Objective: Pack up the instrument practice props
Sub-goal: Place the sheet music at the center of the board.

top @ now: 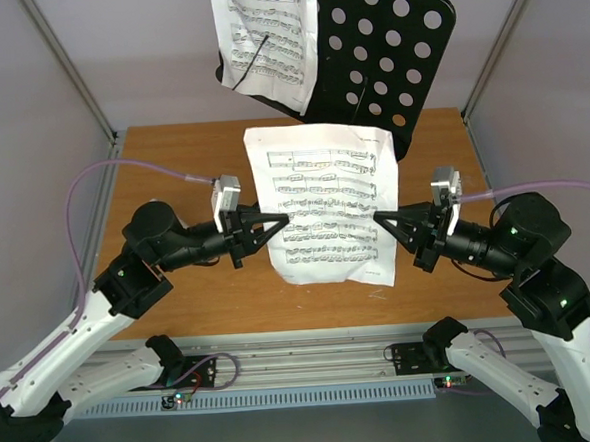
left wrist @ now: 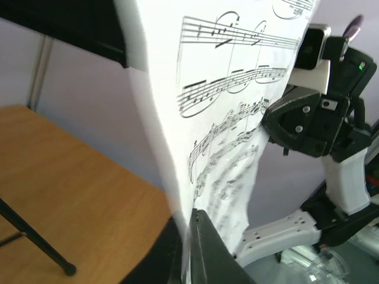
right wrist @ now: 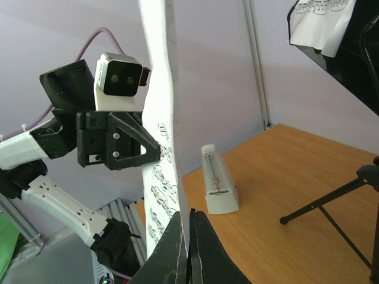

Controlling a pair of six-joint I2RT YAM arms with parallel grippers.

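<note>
A white sheet-music page (top: 324,199) hangs upright in the air between my two grippers, above the middle of the table. My left gripper (top: 283,220) is shut on its left edge, and the paper shows pinched between the jaws in the left wrist view (left wrist: 190,220). My right gripper (top: 378,216) is shut on the opposite edge (right wrist: 189,214). A second page (top: 264,38) rests on the black perforated desk of the music stand (top: 390,50) at the back. The small white metronome (right wrist: 218,183) stands on the table beyond the held page. In the top view my left arm hides it.
The stand's black tripod legs (right wrist: 331,201) spread over the wooden table (top: 172,168) at the back. One leg tip (left wrist: 65,267) sits well below my left gripper. Grey frame posts (top: 76,74) and purple walls enclose the table on both sides.
</note>
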